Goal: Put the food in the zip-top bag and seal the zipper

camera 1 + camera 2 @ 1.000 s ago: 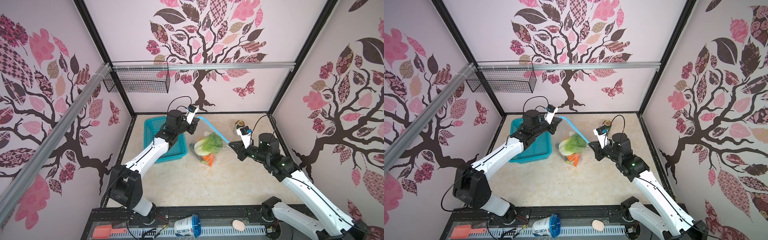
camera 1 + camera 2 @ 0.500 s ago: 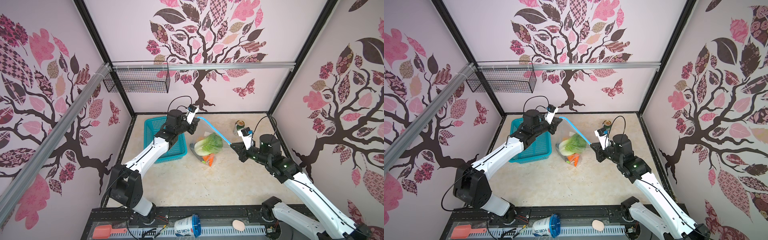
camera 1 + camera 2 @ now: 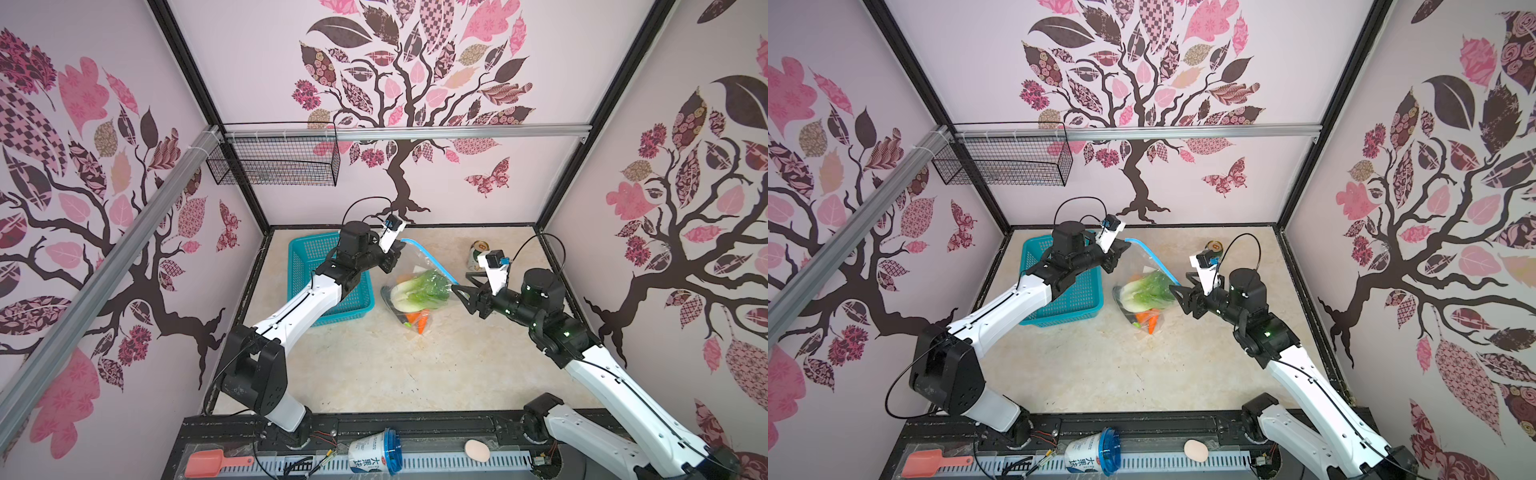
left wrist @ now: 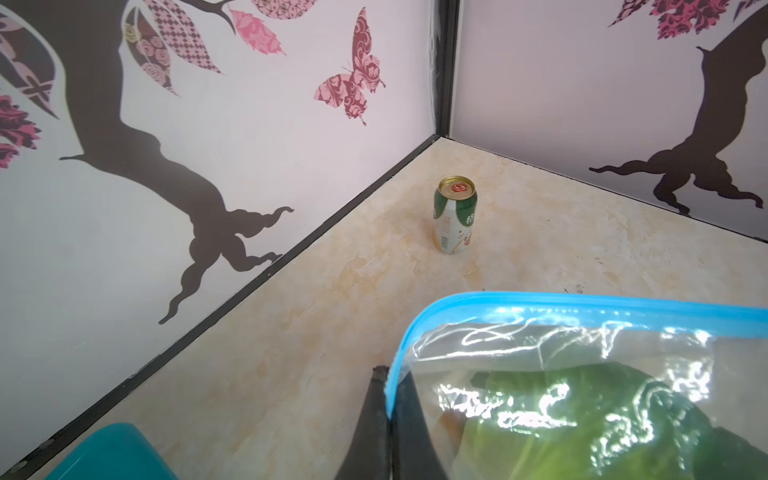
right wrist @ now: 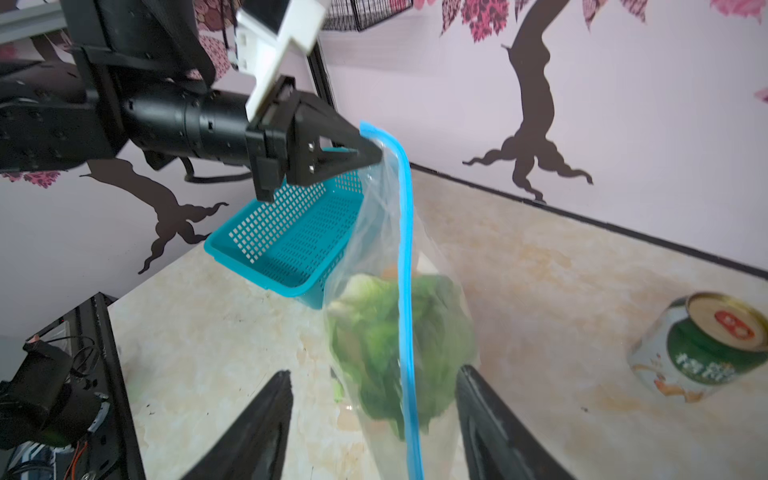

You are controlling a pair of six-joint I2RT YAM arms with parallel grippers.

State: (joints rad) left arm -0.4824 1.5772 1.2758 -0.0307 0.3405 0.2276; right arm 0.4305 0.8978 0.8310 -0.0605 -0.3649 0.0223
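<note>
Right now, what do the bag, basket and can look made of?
Bag: thin clear plastic film, glossy; it creases, glints, and the greens show through.
Basket: rigid teal plastic, probably moulded, with a grid of holes, semi-matte.
Can: likely metal, with a shiny gold top and pull tab, printed sides.

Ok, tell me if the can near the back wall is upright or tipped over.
Upright: the can stands on its base on the table, its gold lid facing up.
</note>
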